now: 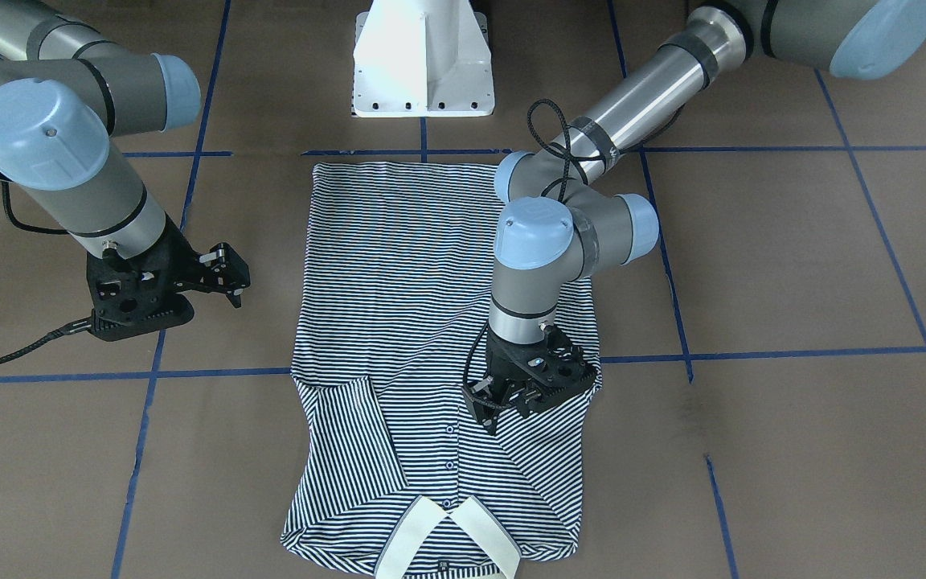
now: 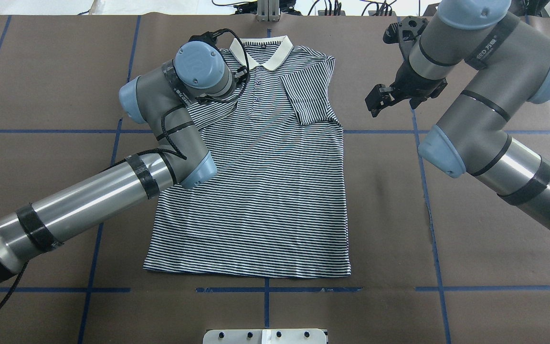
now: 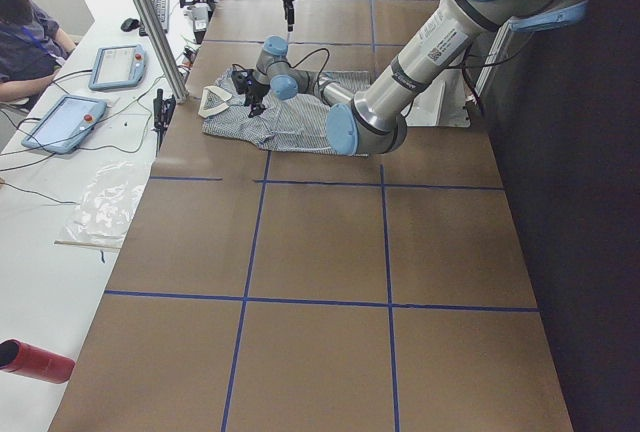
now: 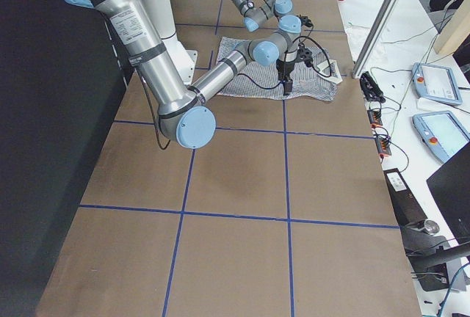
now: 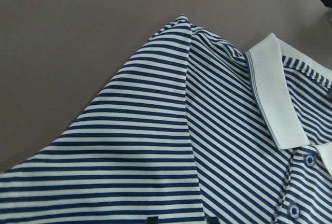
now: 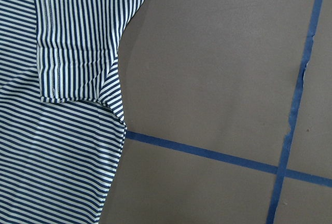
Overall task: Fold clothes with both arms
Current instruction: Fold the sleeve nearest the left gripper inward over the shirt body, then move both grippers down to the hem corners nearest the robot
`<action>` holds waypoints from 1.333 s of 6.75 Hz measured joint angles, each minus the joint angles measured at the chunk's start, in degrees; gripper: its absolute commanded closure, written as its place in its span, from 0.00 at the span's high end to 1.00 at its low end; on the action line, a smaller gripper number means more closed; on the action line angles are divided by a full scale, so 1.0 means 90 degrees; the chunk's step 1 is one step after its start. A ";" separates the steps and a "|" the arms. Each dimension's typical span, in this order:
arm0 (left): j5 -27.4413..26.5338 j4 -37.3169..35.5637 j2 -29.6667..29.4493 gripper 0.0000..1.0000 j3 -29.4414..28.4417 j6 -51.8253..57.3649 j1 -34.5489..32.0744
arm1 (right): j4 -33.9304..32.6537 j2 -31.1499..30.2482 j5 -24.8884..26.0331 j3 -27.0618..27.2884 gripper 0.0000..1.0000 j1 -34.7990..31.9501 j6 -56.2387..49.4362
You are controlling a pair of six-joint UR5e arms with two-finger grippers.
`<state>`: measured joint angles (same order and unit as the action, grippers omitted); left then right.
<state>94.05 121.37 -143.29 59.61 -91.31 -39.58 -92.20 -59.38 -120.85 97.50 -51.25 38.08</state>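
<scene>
The striped polo shirt [image 1: 399,281] lies flat, front up, on the brown table, its white collar [image 2: 260,50] at the far side from the robot. Both short sleeves are folded in onto the chest; the one on the robot's right shows in the right wrist view [image 6: 67,53]. My left gripper [image 1: 485,414] hangs low over the shirt's left shoulder beside the placket, open, holding nothing; the left wrist view shows shoulder and collar [image 5: 272,94]. My right gripper [image 2: 379,98] is open and empty, raised over bare table to the right of the shirt [image 2: 265,191].
The white pedestal base [image 1: 423,60] stands at the robot's edge of the table. Blue tape lines [image 6: 207,151] cross the brown table. An operator [image 3: 25,32] sits with tablets [image 3: 65,122] along the far side bench. A red cylinder [image 3: 35,360] lies there too.
</scene>
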 measured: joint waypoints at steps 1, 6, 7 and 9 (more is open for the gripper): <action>0.0171 0.0071 0.0078 1.00 0.0175 0.0145 -0.0002 | 0.0002 -0.0007 -0.0003 0.0022 1.00 0.0005 0.0088; 0.0898 -0.1994 0.2455 1.00 0.4627 0.1533 0.0089 | 0.0973 -0.1375 0.1345 0.1879 1.00 0.2254 0.4343; 0.0910 -0.2190 0.2816 1.00 0.5182 0.1718 0.0100 | 0.1264 -0.1676 0.2026 0.2161 1.00 0.3045 0.5196; 0.0930 -0.2294 0.3087 1.00 0.5553 0.1850 0.0112 | 0.1390 -0.1836 0.2882 0.2145 1.00 0.4028 0.5912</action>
<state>102.42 100.72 -115.50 109.58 -74.66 -38.57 -79.68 -75.91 -94.90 116.80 -15.00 91.29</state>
